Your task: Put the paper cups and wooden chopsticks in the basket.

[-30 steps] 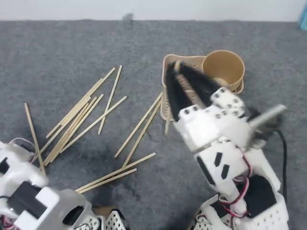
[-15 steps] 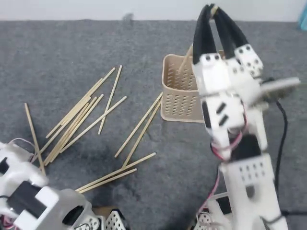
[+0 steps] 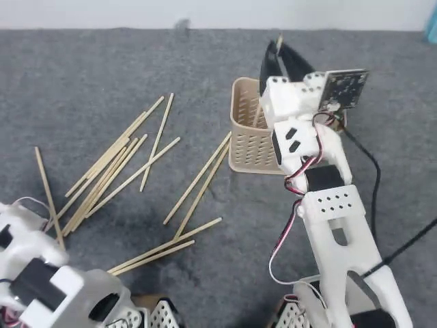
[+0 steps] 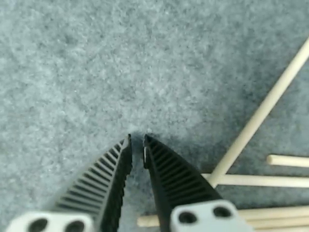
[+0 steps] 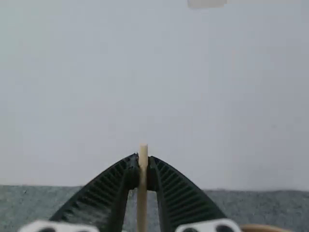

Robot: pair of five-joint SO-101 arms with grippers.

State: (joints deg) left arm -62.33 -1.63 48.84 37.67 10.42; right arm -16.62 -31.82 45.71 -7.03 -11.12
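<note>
My right gripper (image 3: 278, 49) is raised above the far side of the beige slotted basket (image 3: 249, 140) and is shut on one wooden chopstick (image 5: 143, 166). The stick's tip pokes out past the fingertips (image 3: 279, 39) and its lower part slants down toward the basket. Many more chopsticks (image 3: 109, 171) lie scattered on the grey carpet left of the basket, and two (image 3: 164, 247) lie nearer the front. A brown cup rim (image 5: 260, 227) peeks in beside the right gripper. My left gripper (image 4: 136, 140) is shut on nothing, low over the carpet next to several chopsticks (image 4: 260, 113).
The left arm's white body (image 3: 41, 277) sits at the near left corner. The right arm (image 3: 328, 205) stands tall just right of the basket, with its cables (image 3: 372, 178) trailing to the right. Bare carpet lies behind and right of the basket.
The right arm has come down a little over the basket, carrying the chopstick with it. The paper cup in the basket is now hidden behind the arm. The left arm has not moved.
</note>
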